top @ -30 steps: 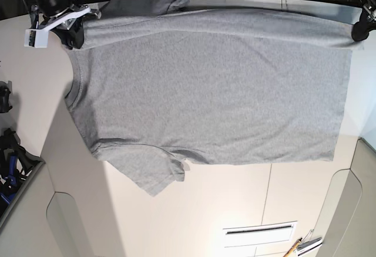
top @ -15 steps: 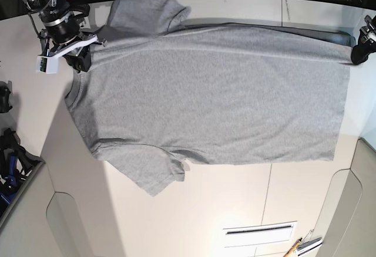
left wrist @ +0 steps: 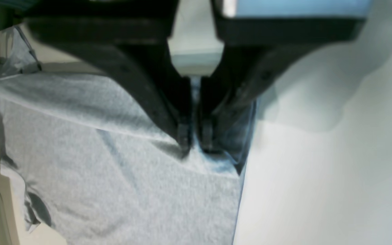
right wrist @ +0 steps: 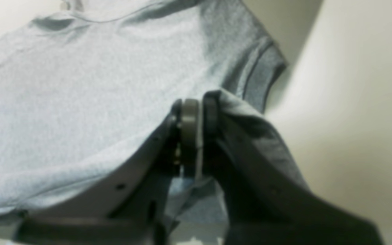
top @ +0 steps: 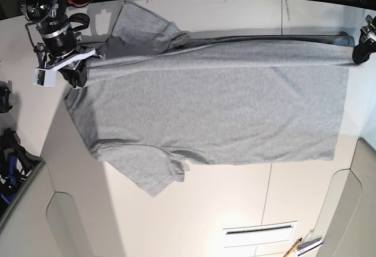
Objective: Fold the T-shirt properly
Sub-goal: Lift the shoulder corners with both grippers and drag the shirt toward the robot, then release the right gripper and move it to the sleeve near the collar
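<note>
Large light heather-grey cotton T-shirt point(top: 217, 101) is lying spread across the pale cream tabletop point(top: 235, 204), plain side up, collar toward the right arm, hem toward the left. Right gripper point(right wrist: 196, 112) is pinching cloth at the far shoulder, jaws clamped together on a raised pleat. Left gripper point(left wrist: 193, 141) is nipping the far hem corner, its black fingers point(left wrist: 182, 132) closed on fabric. Both are gripping one long edge, probably so it can be carried over in a lengthwise fold; the near sleeve point(top: 150, 172) is lying flat.

Heather-grey knit cotton on smooth cream laminate

We see the soft, matt grey T-shirt point(top: 217, 98), the satin cream table point(top: 235, 204), and matt black plastic fingers point(left wrist: 155, 98).
</note>
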Robot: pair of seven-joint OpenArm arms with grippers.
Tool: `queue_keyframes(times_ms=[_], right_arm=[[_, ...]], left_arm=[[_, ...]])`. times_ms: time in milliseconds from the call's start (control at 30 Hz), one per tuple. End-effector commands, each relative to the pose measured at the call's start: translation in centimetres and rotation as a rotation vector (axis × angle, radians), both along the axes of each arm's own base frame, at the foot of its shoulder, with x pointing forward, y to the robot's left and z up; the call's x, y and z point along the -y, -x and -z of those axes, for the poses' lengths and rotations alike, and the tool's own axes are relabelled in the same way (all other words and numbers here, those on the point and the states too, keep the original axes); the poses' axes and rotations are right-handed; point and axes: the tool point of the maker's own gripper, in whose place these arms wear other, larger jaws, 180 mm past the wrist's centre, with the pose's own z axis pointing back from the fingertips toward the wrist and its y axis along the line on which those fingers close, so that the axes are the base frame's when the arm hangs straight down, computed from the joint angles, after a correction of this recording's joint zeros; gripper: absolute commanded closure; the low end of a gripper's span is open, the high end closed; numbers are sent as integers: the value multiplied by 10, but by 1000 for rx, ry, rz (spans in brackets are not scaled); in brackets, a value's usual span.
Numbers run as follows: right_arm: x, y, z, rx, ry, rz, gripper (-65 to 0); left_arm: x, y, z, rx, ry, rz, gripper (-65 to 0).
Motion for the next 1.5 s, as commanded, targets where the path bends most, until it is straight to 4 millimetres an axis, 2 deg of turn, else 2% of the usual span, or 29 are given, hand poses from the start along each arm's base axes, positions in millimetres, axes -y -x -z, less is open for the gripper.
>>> queue_keyframes(times_ms=[0, 267, 300, 367, 400, 433, 667, 833, 1100, 1467], right_arm=[[4, -6, -11, 48, 18, 5, 0], [5, -7, -12, 53, 30, 5, 0], [6, -7, -12, 52, 33, 5, -39], [6, -7, -12, 52, 37, 3, -173], [5, -7, -12, 54, 37, -1, -217], [5, -7, -12, 54, 37, -3, -239], [6, -10, -17, 64, 50, -5, -242], [9, -4, -26, 7, 115, -28, -242], [2, 35, -27, -112, 138, -69, -242], [-4, 89, -2, -259, 97, -78, -242]], left_arm=[[-8, -9, -16, 48, -35, 6, 0], [-9, -8, -15, 43, -46, 5, 0], [-9, -8, -15, 43, -46, 5, -19], [-9, -8, -15, 42, -47, 5, -182], [-9, -8, -15, 42, -47, 5, -241], [-9, -8, -15, 42, -47, 5, -267], [-10, -7, -13, 36, -54, 7, -271], [-10, -6, -12, 28, -61, 9, -271], [-10, -7, -13, 32, -61, 8, -271], [-10, -7, -13, 33, -59, 7, -271]])
